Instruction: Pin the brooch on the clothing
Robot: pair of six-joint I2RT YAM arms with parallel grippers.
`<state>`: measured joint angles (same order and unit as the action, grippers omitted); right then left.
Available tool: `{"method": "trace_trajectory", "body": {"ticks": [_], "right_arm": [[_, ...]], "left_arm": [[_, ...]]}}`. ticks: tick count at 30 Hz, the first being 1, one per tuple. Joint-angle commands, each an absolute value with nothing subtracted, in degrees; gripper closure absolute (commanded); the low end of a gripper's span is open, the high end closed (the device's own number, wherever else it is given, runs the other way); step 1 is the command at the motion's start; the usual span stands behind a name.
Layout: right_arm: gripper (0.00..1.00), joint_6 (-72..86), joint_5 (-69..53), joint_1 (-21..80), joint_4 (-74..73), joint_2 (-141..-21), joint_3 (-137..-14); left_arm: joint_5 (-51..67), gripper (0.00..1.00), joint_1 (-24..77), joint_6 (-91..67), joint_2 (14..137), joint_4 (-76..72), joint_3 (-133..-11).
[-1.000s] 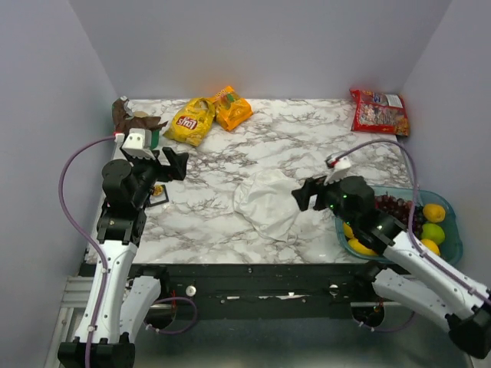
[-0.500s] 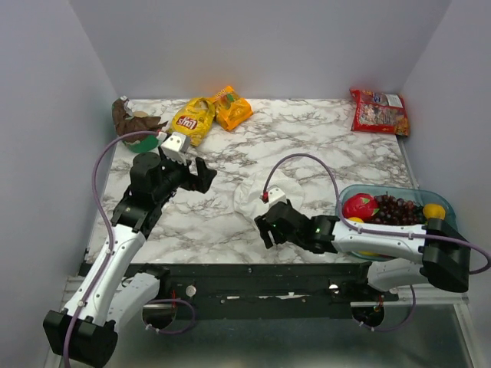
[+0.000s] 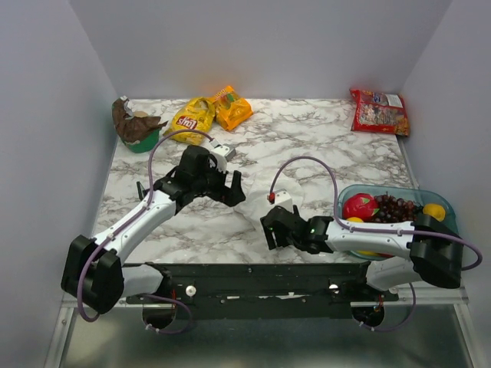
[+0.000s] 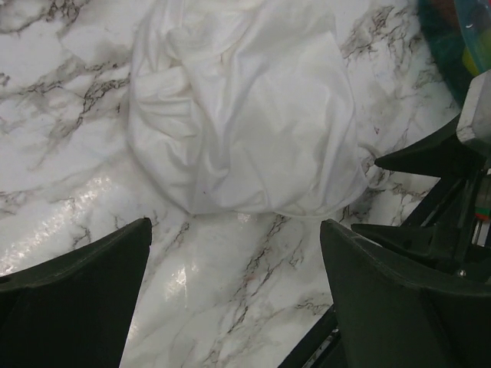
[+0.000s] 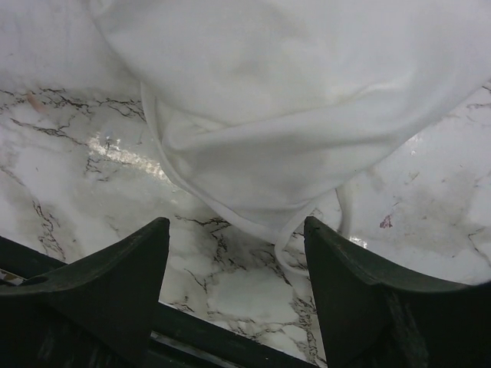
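Both pincers stand spread with nothing between their jaws: the left gripper (image 4: 234,230) hangs over bare marble just short of the crumpled white clothing (image 4: 245,115), the right gripper (image 5: 235,226) sits over its hem close to the front edge of the table (image 5: 69,176), and where the brooch lies cannot be told.

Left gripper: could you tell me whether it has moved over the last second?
Yes. The left gripper has swung right, away from the yellow chip bag, to the white garment's edge.
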<state>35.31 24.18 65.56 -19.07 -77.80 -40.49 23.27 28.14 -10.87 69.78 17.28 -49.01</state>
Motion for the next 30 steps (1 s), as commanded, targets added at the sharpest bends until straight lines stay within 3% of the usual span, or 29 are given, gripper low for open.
{"method": "trace_trajectory", "body": {"ticks": [1,10,23,30], "right_arm": [[0.22,39.0,26.1,65.7,-19.5,-78.5,-38.6],[0.22,41.3,24.8,65.7,-18.2,-75.2,-35.1],[0.24,41.8,23.8,65.7,-17.8,-81.4,-37.4],[0.25,43.2,23.7,65.8,-17.3,-80.4,-37.7]], "left_arm": [[23.6,0.01,29.2,-12.6,73.4,18.1,-54.3],[18.1,0.01,33.4,-9.3,86.6,28.7,-67.4],[16.1,0.01,36.9,-8.1,92.2,29.2,-65.7],[16.6,0.21,37.4,-7.8,95.6,30.5,-66.4]]}}
